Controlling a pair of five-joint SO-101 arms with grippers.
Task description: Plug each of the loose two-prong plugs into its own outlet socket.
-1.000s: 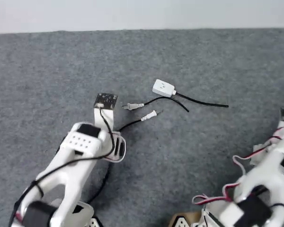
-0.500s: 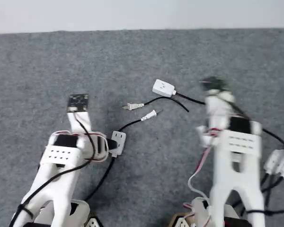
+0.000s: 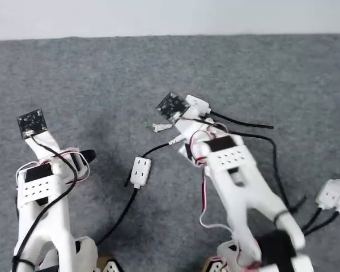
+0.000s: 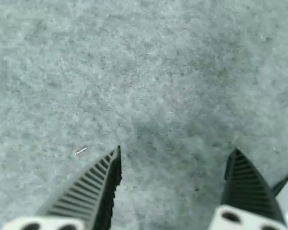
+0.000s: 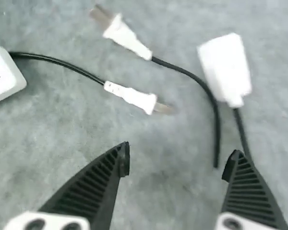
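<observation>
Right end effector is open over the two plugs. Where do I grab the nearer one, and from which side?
Grip the nearer plug by its white body, straight down from above, right end effector closing across its width. It lies flat on the carpet, prongs at one end, cord at the other, so both stay free.

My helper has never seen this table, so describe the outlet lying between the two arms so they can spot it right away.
On the grey mat, look in the open gap between the left arm and the right arm. The outlet is the white block lying there alone, face up with its slots showing. The other outlet sits farther back, partly covered by the right arm's tip.
</observation>
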